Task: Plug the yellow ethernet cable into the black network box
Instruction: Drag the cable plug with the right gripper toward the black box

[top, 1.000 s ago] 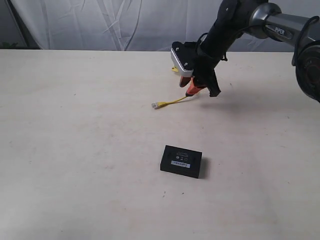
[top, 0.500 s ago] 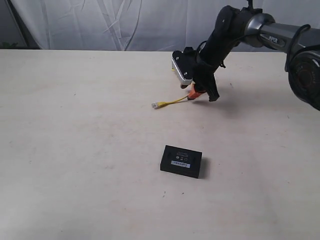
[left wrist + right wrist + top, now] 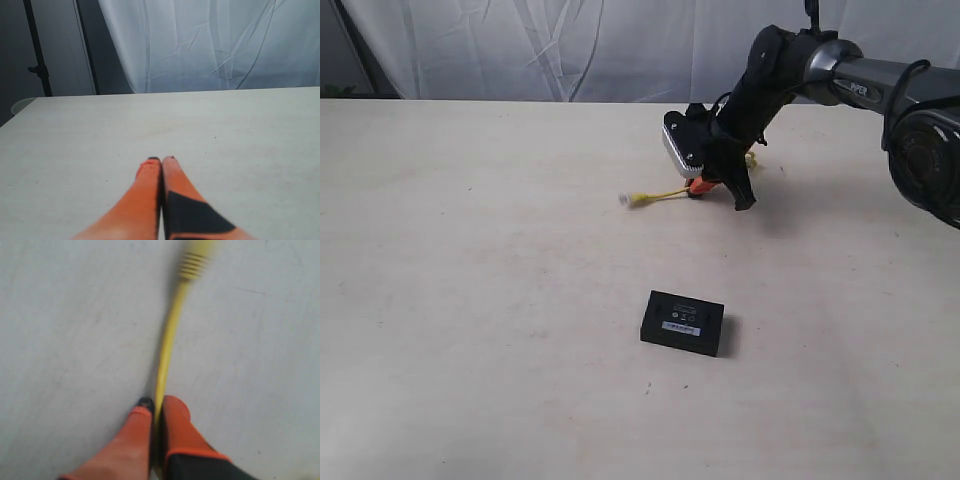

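right claw pinches cable, box exterior-only

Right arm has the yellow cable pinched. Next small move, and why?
Probably carry the thin yellow ethernet cable toward the small flat black plastic network box: the right gripper has its jaws shut on the cord behind the free plug, and the box lies apart, nothing plugged in.

Pinched in right hand: yellow ethernet cable, straight, plug blurred (perhaps off the bench). Well apart: black network box, flat, label up.
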Action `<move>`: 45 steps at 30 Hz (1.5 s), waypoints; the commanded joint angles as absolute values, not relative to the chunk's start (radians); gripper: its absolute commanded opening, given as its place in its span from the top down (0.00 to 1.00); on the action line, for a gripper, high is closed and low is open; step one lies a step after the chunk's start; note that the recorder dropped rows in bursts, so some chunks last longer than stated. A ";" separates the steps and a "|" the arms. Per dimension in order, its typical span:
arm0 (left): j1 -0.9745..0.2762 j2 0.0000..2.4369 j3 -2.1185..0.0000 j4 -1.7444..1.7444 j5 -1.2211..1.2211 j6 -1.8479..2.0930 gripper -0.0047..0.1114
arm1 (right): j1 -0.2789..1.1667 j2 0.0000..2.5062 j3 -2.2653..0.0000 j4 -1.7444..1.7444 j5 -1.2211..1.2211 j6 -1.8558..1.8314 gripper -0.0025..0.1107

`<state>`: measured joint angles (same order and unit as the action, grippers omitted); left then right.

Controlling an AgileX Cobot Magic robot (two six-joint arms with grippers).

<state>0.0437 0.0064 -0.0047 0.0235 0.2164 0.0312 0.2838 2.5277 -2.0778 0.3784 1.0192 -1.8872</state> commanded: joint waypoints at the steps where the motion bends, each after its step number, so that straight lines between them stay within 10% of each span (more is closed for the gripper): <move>1: 0.037 0.000 0.000 0.017 0.208 0.029 0.96 | 0.280 2.507 -2.080 0.365 1.066 -1.885 0.99; 11: 0.037 0.000 0.000 0.016 0.208 0.029 0.96 | 0.280 2.317 -2.048 0.245 1.172 -1.608 0.99; 31: 0.037 0.000 0.000 0.013 0.208 0.029 0.96 | 0.232 1.628 -1.049 0.061 0.911 -1.480 0.99; 45: 0.037 0.000 0.000 0.013 0.208 0.029 0.96 | 0.168 1.649 -0.714 0.126 0.512 -1.653 0.99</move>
<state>0.0437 0.0064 -0.0047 0.0235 0.2164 0.0312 0.1659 1.6217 -0.7188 0.0945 0.5322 -1.6403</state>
